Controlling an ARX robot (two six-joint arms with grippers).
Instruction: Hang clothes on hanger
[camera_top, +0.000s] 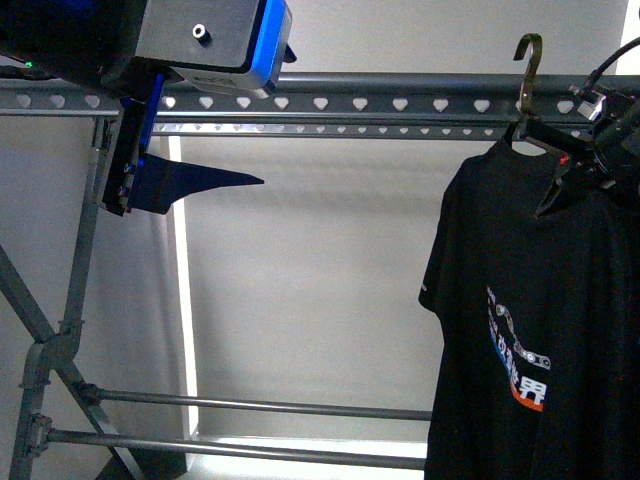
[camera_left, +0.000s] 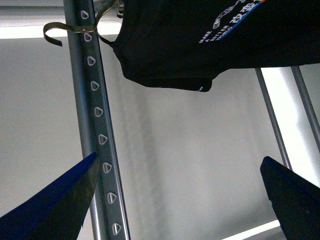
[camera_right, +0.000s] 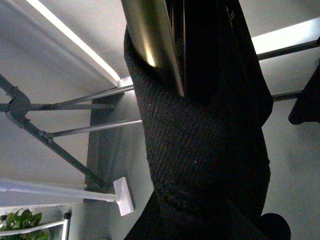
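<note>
Overhead, a brass hook (camera_top: 531, 70) over the rack (camera_top: 330, 85) carries the T-shirt (camera_top: 540, 300).

Left pincer (camera_left: 179, 158) wide open, right pincer (camera_top: 566, 190) aloft.

Dim scene, and I'm staring straight into backlight: a white strip (camera_top: 186, 300) behind the clothes rack (camera_top: 400, 103) is blown out, no detail in it. The T-shirt (camera_top: 520, 300) goes nearly pure black, folds lost, only the print readable. Left wrist view now: my left gripper (camera_left: 179, 157) sits too close, its blue fingers (camera_left: 50, 205) soft and out of focus, while the rail's holes stay crisp. Right wrist view: glare streaks down the brass hanger (camera_right: 150, 40), the ribbed collar (camera_right: 200, 140) looks grainy, and the far rods (camera_right: 90, 129) are slightly blurred.
</note>
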